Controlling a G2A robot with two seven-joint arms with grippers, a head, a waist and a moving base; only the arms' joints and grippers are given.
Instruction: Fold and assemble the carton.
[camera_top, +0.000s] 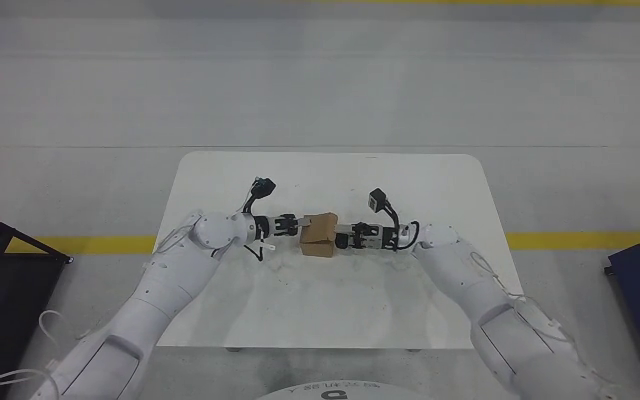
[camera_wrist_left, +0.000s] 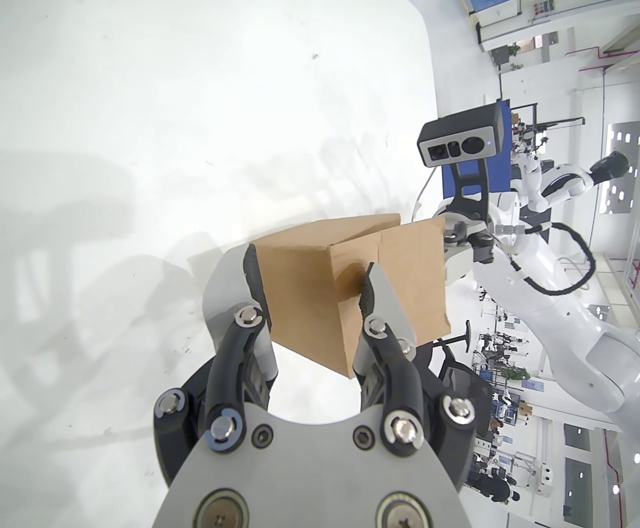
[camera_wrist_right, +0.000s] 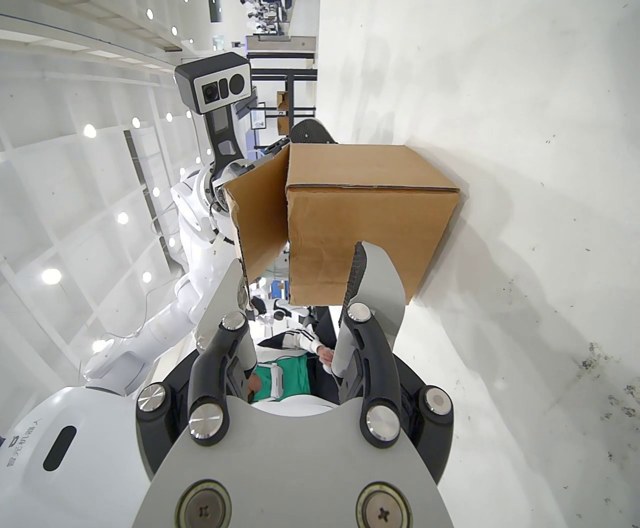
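**Fig. Closing the open end flap.** The carton (camera_top: 319, 236), already squared into a box, rests on the table (camera_top: 400, 310), whose white top shows on every side of the carton.

At the carton's left end, my left gripper (camera_wrist_left: 311, 267) clasps the box across its width. One finger (camera_wrist_left: 257, 290) lies against one side wall. The other presses into the opposite wall, where the cardboard looks slightly dented.

At the carton's right end, my right gripper (camera_wrist_right: 302, 260) is about half open and pinches nothing. One fingertip (camera_wrist_right: 370, 270) sits just in front of the carton's end wall. The other stands outside a flap (camera_wrist_right: 255, 215) that swings out from that end.

I judge the step in hand to be folding this flap flat against the carton.

How I would do it well:
- **Left clamp:** firm, but no tighter, since the thin wall would crush.
- **Contact point:** I would push with the outer right finger near the flap's free edge, not at the crease, so that the flap hinges on its score line.
- **Direction:** I would press straight along the carton toward the left gripper, so that the clamp takes the load.
- **Risk:** an off-axis push would likely twist the carton in the clamp or skid it over the table, so I would go slowly.
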